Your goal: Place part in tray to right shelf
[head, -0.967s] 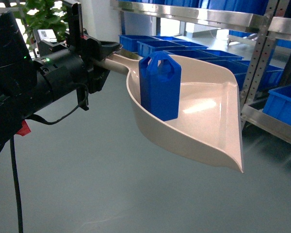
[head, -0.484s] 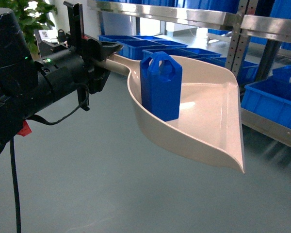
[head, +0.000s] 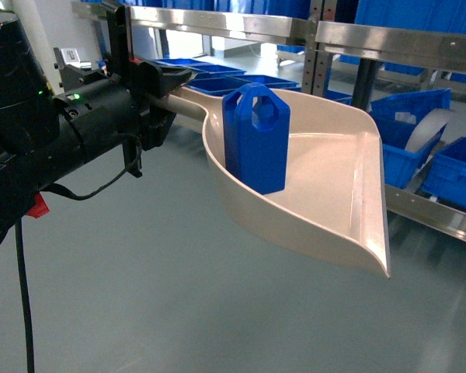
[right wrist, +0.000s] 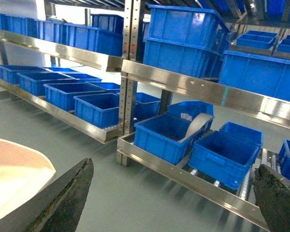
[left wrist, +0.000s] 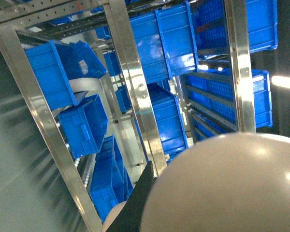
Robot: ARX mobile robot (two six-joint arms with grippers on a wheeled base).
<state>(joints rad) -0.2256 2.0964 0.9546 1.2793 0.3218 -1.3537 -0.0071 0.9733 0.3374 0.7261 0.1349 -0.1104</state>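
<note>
Part [head: 256,140] upright in tray [head: 326,194] | left pincer [head: 151,85] seemingly clamps handle | shelf [head: 419,206] view shifted, nearer

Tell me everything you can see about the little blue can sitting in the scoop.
The blue can is a small, glossy bright-blue plastic block with a loop handle on top. It stands upright inside the cream scoop, near the back by the handle, leaning against the left wall. Nothing grips it; the left claw holds only the scoop's handle.
</note>
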